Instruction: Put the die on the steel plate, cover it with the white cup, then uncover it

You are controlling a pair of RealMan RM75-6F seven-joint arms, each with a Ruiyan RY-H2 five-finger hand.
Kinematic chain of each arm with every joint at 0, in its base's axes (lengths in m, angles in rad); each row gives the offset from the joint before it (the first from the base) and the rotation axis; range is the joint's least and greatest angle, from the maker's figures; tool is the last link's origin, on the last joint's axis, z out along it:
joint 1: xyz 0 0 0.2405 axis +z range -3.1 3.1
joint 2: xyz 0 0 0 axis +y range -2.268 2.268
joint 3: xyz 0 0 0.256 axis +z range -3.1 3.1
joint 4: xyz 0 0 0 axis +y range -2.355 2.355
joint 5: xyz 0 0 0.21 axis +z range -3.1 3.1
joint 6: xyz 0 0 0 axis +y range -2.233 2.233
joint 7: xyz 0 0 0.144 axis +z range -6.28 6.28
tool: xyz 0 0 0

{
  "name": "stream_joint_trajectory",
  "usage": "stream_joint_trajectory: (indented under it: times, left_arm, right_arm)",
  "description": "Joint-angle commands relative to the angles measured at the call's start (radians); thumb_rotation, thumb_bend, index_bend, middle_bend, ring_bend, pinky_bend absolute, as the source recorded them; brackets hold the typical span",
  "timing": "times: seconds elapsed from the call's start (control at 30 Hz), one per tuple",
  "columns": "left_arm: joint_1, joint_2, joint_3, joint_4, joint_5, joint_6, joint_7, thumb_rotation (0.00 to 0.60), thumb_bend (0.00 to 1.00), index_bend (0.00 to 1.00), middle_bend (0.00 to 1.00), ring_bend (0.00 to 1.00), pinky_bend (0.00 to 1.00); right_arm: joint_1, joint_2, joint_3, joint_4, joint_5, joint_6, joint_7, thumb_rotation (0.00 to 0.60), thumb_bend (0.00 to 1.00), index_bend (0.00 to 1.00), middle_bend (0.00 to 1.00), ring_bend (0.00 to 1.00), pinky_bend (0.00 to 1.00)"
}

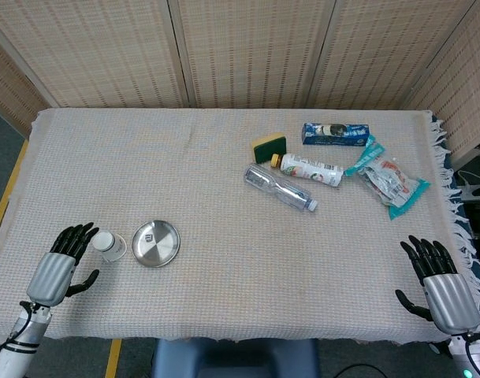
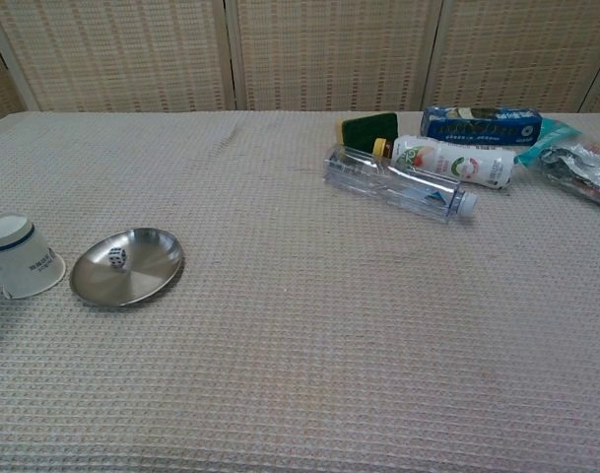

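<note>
The steel plate [image 1: 155, 242] [image 2: 127, 266] lies at the front left of the table, and the small white die [image 2: 116, 258] sits uncovered inside it. Just left of the plate the white cup [image 1: 109, 246] [image 2: 20, 259] stands upside down on the cloth. My left hand [image 1: 57, 268] is open, fingers spread, a little to the left of the cup and not touching it. At the front right corner my right hand [image 1: 440, 284] rests open with nothing in it. Neither hand shows in the chest view.
At the back right lie a clear bottle [image 1: 280, 187], a white labelled bottle [image 1: 310, 169], a green-and-yellow sponge [image 1: 269, 146], a blue box [image 1: 336, 133] and a teal snack bag [image 1: 388, 179]. The table's fringed right edge [image 1: 458, 213] is close to my right hand.
</note>
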Motion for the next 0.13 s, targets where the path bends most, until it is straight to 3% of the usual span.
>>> stream_joint_trajectory:
  times: [0.03,0.13]
  left_arm:
    - [0.046,0.061,0.014,-0.083,0.003,0.033,0.098,0.600,0.32,0.00,0.00,0.00,0.07]
    - [0.050,0.060,0.005,-0.080,0.006,0.037,0.093,0.600,0.32,0.00,0.00,0.00,0.07]
  right_arm:
    - [0.003,-0.001,0.001,0.000,0.000,-0.004,-0.002,0.532,0.19,0.00,0.00,0.00,0.00]
    - [0.004,-0.004,0.000,0.000,-0.004,-0.007,-0.007,0.533,0.19,0.00,0.00,0.00,0.00]
